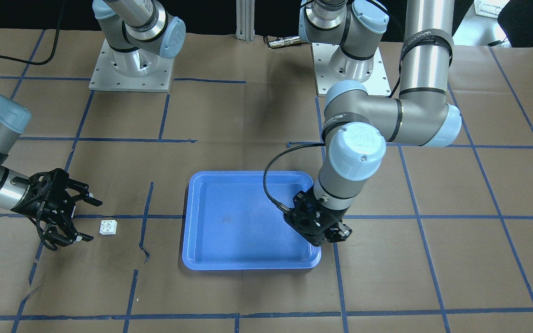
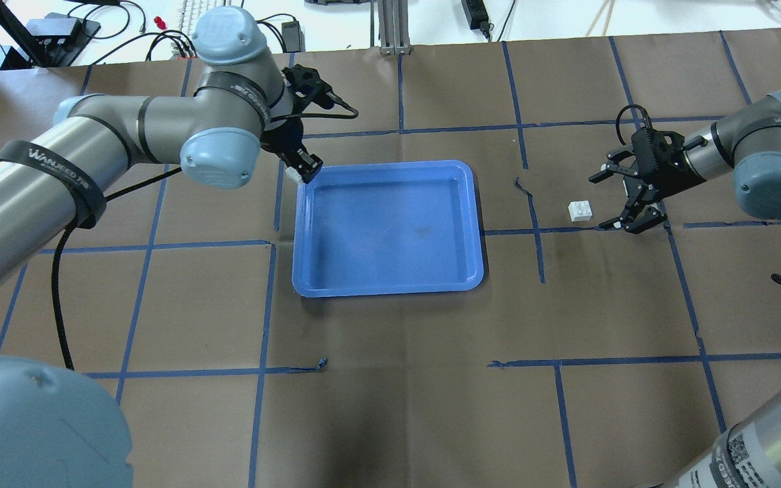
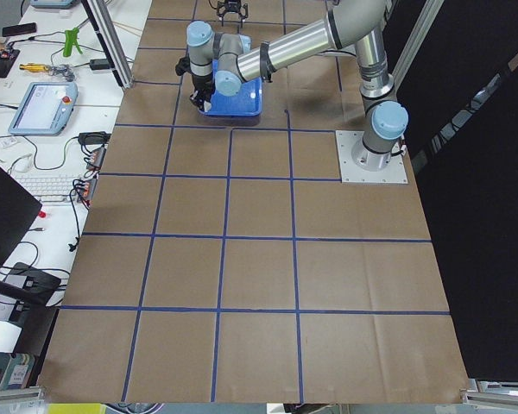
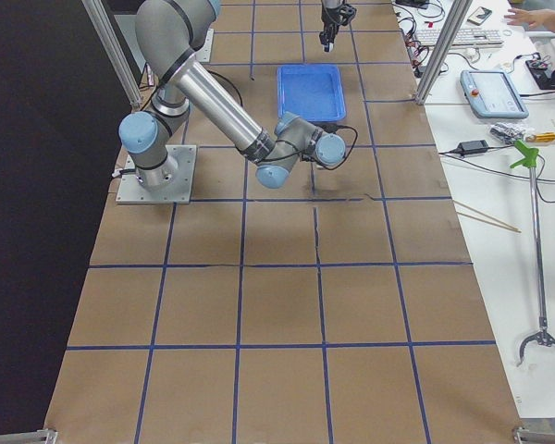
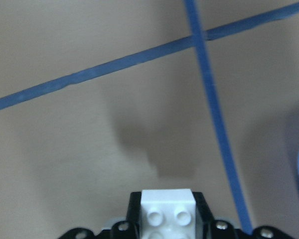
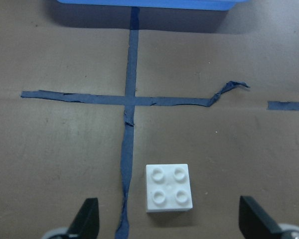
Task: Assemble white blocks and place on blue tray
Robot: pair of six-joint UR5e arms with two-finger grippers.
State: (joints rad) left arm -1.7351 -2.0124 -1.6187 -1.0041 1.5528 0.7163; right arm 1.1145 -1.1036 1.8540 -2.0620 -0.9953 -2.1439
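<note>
White block (image 6: 169, 187) lies studs-up on the brown paper, well apart from the blue tray (image 2: 388, 291). I see the right gripper (image 2: 604, 202) just beside it, fingers spread wide. Second white block (image 5: 168, 210) is clamped in the left gripper (image 2: 302, 166), beside the tray's far corner.

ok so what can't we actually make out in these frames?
held white block: lower part cut off by the left wrist view's bottom edge; left gripper mostly hides it in the front-facing view.
loose white block: too small in both side views.
right gripper: fingers mostly cut off by the right wrist view's bottom edge.
</note>
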